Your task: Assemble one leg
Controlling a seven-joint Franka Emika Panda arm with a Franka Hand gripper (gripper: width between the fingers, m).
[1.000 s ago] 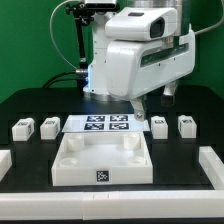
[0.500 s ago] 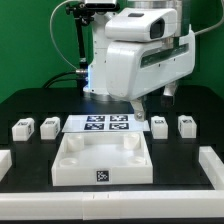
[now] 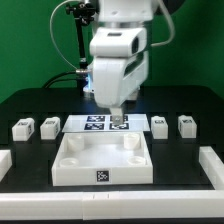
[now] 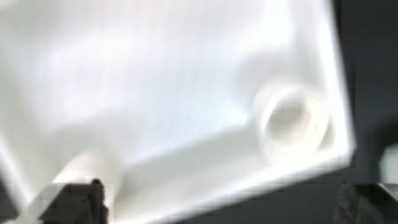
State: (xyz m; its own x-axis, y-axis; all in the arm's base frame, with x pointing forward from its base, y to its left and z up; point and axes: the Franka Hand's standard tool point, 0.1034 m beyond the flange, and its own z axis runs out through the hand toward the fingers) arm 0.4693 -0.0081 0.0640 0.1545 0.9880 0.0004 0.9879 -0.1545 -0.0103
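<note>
Flanking the marker board (image 3: 94, 124), paired legs (image 3: 48, 125); pincer (image 3: 119, 113) above it; tray (image 3: 78, 172) nearby

Arm (image 3: 112, 25): one, white, jointed; rises at the middle of the exterior view and bends forward and down. Wrist (image 3: 118, 62): bulky white housing, pointed straight down. Gripper (image 3: 118, 115): two-finger type, hanging vertically under the wrist, set low. Fingers (image 4: 75, 200): dark, spread wide apart, tips showing at opposite edges of the wrist view; outlines blurred.
</note>
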